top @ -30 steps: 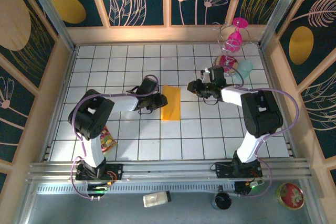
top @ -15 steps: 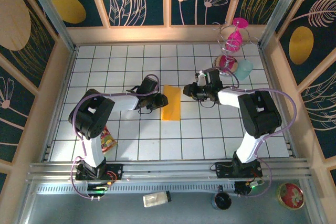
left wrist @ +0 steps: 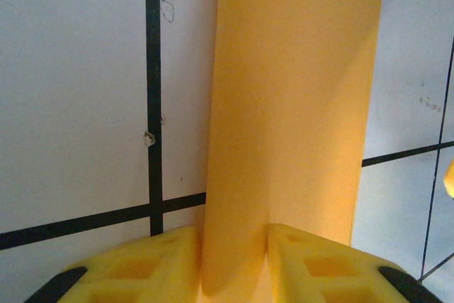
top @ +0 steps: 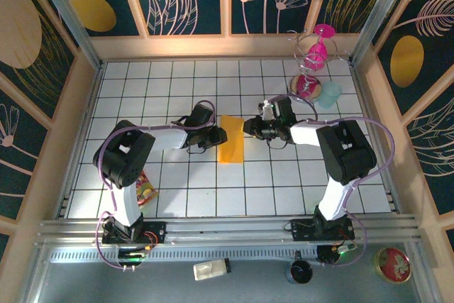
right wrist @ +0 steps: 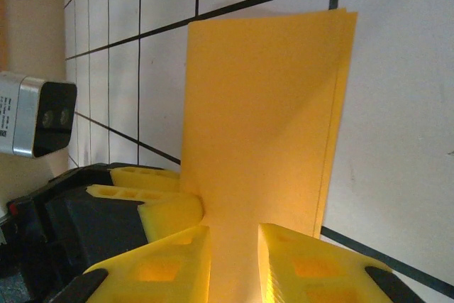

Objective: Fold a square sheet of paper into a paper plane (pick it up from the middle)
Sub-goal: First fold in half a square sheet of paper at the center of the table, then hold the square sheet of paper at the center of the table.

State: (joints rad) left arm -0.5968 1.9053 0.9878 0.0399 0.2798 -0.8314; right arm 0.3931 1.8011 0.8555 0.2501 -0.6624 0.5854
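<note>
paper (top: 230, 140) lay between left gripper (left wrist: 234, 235) and right gripper (right wrist: 234, 235); its layers were best kept flush, untorn.

Left arm: reaching low toward centre — left gripper (top: 217, 137) rests part open against the sheet of paper (top: 231, 141) at one edge.
Right arm: bent inward, right gripper (top: 246, 127) nears the opposite edge.

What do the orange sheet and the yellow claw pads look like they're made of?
Square sheet of paper: thin matte paper, judging by its crisp edges and the stacked layers along one side. Left claw pads: matte yellow, likely foam or soft plastic, with moulded square pockets.
</note>
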